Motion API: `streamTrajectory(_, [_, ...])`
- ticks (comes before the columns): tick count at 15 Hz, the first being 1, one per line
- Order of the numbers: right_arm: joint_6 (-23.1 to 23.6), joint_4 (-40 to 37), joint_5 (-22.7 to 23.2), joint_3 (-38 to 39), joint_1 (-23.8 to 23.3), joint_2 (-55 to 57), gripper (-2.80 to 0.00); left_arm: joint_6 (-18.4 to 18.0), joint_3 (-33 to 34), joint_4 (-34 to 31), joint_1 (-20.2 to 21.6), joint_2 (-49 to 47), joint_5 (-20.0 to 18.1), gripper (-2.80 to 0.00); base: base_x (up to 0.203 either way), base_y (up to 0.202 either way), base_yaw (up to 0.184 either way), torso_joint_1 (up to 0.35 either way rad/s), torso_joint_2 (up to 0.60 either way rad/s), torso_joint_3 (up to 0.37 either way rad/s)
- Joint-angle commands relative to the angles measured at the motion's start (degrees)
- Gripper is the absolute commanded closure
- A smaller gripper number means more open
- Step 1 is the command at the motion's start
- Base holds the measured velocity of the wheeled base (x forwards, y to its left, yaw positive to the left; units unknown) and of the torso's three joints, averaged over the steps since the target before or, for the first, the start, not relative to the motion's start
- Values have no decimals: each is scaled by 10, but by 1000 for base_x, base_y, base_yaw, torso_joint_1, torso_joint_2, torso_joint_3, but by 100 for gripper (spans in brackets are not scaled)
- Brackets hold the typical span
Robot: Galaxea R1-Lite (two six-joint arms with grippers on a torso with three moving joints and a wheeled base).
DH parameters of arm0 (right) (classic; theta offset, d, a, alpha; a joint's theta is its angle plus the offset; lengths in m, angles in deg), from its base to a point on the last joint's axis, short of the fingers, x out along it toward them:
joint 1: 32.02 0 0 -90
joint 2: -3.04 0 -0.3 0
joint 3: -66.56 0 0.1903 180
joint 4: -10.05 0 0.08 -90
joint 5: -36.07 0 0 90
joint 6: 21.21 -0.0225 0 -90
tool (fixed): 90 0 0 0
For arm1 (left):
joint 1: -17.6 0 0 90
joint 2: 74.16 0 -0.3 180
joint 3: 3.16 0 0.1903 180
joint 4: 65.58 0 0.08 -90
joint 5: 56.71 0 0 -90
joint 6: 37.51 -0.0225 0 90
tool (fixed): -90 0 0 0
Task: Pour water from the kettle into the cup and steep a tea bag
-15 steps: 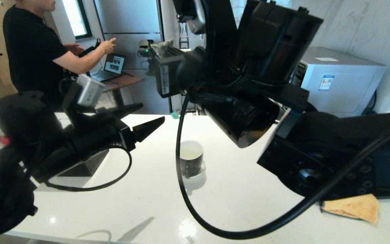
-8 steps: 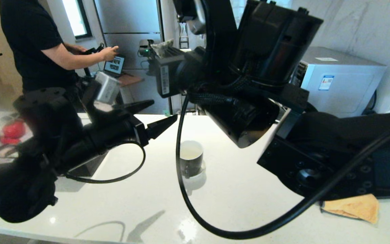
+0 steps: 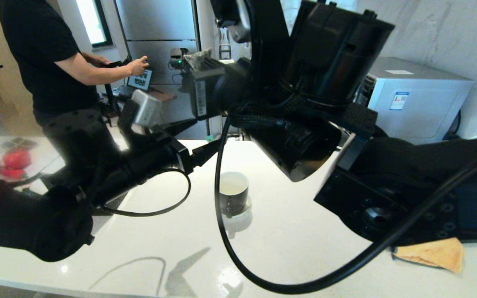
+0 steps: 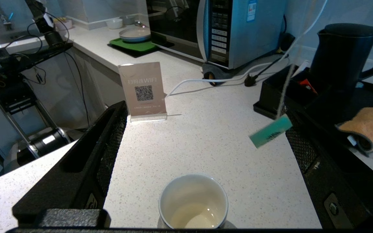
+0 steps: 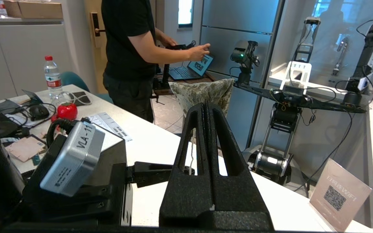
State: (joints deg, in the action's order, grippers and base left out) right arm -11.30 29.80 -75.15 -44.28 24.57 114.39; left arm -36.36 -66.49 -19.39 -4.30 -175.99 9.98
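cup [image 4: 193, 200], a little pale liquid inside

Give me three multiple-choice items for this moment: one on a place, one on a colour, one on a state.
1. Where does the kettle stand?
A. On the floor
B. On a black tray
C. Inside the microwave

2. What colour is the tag hanging on the string of the tea bag?
A. Red
B. Yellow
C. Teal

3. How is the left gripper?
A. Open
B. Shut on the kettle
C. Shut on the cup

Answers:
1 B: the left wrist view shows the kettle upright on the tray.
2 C: the tag dangling above the counter is teal.
3 A: its jaws stand wide apart, with the cup on the counter below them, untouched.
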Motion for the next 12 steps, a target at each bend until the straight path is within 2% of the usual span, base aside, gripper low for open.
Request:
streamTrajectory(1, [1, 4, -1, 3, 1, -1, 0, 0, -3, 7, -5, -16, -2, -280, 0, 0, 0, 0, 0, 0])
streamTrajectory(12, [2, 3, -2, 6, 20, -3, 0, -2, -22, 11, -11, -18, -2, -280, 0, 0, 0, 0, 0, 0])
